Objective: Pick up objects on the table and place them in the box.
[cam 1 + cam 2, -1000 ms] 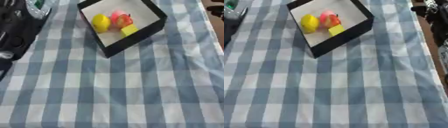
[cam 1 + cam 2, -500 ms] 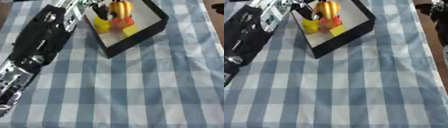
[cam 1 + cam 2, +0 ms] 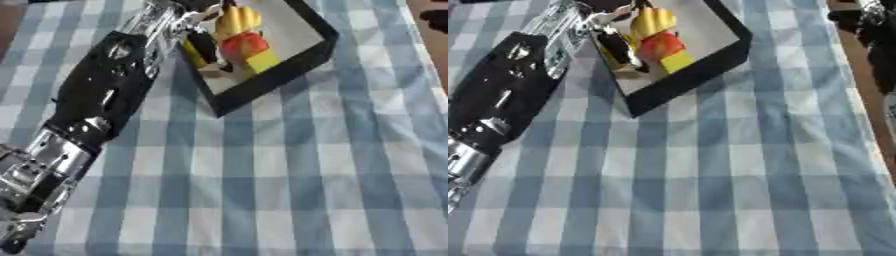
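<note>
Robot hand (image 3: pixel 203 37) (the left one) has reached into the black box (image 3: pixel 293 65) at the upper middle of the frame, fingers spread open, letting go of a yellow toy (image 3: pixel 236 20), so this toy is nearly dropped off.

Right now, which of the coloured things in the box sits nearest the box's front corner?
The small yellow block. It lies closest to the black box's near corner, just below the red-orange thing; the orange-yellow thing sits farther back by the left hand.
</note>
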{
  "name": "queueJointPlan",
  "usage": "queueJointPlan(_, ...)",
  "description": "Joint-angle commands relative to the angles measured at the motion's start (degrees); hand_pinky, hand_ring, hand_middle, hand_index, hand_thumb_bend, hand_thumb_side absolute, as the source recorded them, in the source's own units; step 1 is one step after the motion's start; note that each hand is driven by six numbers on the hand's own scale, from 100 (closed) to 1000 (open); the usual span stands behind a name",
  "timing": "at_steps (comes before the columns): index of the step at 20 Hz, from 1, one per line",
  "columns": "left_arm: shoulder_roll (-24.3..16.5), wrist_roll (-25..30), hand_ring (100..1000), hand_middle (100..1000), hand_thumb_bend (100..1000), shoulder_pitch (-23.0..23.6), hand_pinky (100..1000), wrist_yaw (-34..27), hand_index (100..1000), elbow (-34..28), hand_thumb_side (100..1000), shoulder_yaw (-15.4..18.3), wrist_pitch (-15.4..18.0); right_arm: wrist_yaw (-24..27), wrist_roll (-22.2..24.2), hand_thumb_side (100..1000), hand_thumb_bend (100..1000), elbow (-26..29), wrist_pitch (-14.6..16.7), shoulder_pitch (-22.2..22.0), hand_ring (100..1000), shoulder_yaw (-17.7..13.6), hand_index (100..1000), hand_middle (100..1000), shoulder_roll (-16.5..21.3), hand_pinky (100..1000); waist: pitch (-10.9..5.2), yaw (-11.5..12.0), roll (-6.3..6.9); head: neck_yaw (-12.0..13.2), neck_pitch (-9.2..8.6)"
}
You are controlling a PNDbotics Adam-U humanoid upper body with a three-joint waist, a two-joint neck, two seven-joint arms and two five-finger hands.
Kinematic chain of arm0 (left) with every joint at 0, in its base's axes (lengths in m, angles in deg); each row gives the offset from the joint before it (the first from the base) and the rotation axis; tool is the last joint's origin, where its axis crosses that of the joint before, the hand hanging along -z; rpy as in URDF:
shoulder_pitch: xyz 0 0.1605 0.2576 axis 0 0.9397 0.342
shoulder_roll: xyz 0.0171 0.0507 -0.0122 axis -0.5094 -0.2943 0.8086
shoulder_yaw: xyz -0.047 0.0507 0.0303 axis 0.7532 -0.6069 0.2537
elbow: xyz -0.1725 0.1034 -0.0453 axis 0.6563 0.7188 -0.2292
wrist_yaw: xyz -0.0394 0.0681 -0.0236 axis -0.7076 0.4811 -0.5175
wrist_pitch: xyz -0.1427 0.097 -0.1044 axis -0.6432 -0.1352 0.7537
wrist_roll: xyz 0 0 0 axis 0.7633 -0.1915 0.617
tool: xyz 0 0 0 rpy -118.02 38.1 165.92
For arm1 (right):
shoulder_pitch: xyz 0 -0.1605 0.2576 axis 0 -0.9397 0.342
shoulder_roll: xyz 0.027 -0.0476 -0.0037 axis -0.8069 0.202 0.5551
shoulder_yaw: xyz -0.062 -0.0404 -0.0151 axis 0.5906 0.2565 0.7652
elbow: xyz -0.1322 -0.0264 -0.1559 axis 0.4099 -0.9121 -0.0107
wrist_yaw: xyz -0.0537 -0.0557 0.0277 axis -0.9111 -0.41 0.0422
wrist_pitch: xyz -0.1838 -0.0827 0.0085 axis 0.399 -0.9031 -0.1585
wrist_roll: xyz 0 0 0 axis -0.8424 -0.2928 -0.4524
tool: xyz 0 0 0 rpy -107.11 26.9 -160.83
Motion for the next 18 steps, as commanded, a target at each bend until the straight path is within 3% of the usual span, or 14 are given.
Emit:
queueJointPlan(1,-2.8,-0.9,815,764,785,-1.7,777,-1.9,866,-4.1,401,1.6,-0.5,0.3,-0.2,742,100,1.0,0.1,0.5,783,-0.6,752,812,1.3,908,-4.26,0.1,-0.71,-0.2,0.21)
queueJointPlan(7,-5.7,2.3,822,763,815,-1.6,787,-7.3,877,-11.9,415,2.3,-2.1,0.3,-0.5,740,100,0.9,0.1,0.2,783,-0.7,752,812,1.6,908,-4.55,0.5,-0.74,-0.4,0.34)
queueJointPlan(9,-6.4,2.5,793,731,710,-1.4,755,-9.1,848,-14.2,382,2.9,-3.0,0.4,-0.5,739,100,0.9,0.1,0.2,783,-0.7,752,812,1.6,907,-4.64,0.5,-0.83,-0.5,0.35)
queueJointPlan(13,-8.9,-0.2,757,689,617,0.0,713,-12.6,823,-19.6,396,6.3,-4.5,0.5,-0.8,736,100,1.1,0.3,0.0,783,-1.0,752,812,1.8,907,-4.67,0.8,-0.76,-0.8,0.41)
queueJointPlan(17,-12.2,-3.8,738,681,581,3.7,698,-16.2,820,-25.5,405,11.3,-6.3,0.7,-1.2,733,100,1.3,0.5,-0.2,783,-1.4,752,812,2.0,907,-4.57,1.1,-0.79,-1.3,0.42)
queueJointPlan(18,-12.9,-4.7,732,716,567,5.0,653,-17.1,829,-27.0,428,12.7,-7.0,0.8,-1.4,732,100,1.4,0.5,-0.3,783,-1.6,751,812,2.1,906,-4.48,1.2,-0.91,-1.6,0.34)
